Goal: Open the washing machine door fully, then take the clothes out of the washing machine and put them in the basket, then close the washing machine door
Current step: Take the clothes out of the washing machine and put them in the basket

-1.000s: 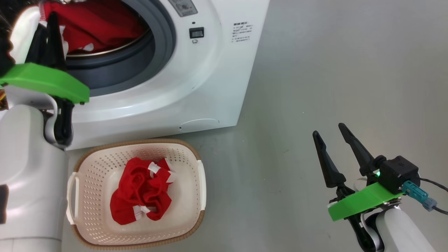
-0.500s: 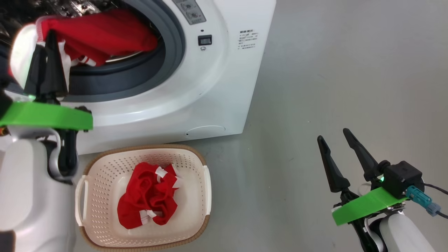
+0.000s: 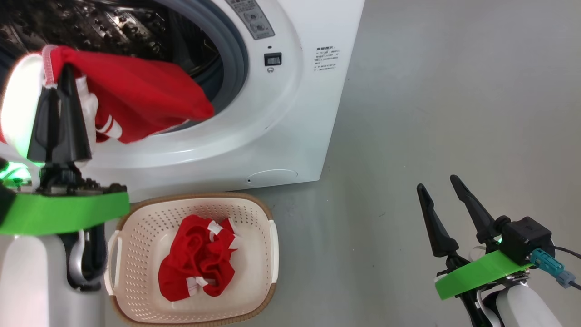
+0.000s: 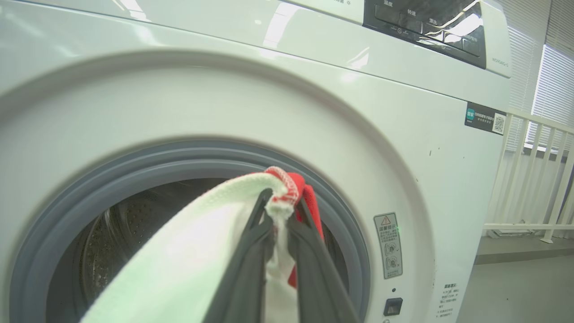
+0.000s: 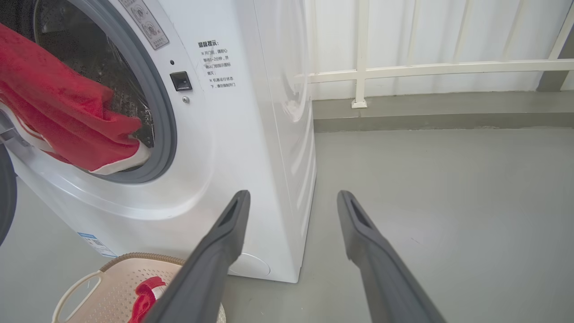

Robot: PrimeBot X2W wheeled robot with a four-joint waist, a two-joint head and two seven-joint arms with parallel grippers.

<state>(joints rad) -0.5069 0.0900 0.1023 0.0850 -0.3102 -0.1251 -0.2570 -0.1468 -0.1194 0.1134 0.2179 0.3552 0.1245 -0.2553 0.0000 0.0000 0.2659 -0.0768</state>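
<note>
The washing machine (image 3: pixel 290 118) stands with its drum mouth uncovered. My left gripper (image 3: pixel 63 75) is shut on the clothes: a red garment with white trim (image 3: pixel 136 100) that hangs out of the mouth, over the grey gasket (image 3: pixel 233 59). In the left wrist view my left gripper (image 4: pixel 280 202) pinches the red and white hem, and white cloth (image 4: pixel 188 251) drapes to the left. The basket (image 3: pixel 268 254) sits on the floor below the mouth, with a crumpled red garment (image 3: pixel 199 259) inside. My right gripper (image 3: pixel 436 182) is open and holds nothing, far to the right above the floor. The door's dark rim (image 5: pixel 5 188) shows at the left edge of the right wrist view.
Grey floor (image 3: pixel 431 91) stretches to the right of the machine. A white railing (image 5: pixel 426 69) and a low kerb (image 5: pixel 426 116) run behind it. The basket (image 5: pixel 103 287) stands close against the machine's front.
My left gripper has drawn the red garment out of the drum and over the gasket, toward me. The head camera has shifted. The right arm has kept still.
</note>
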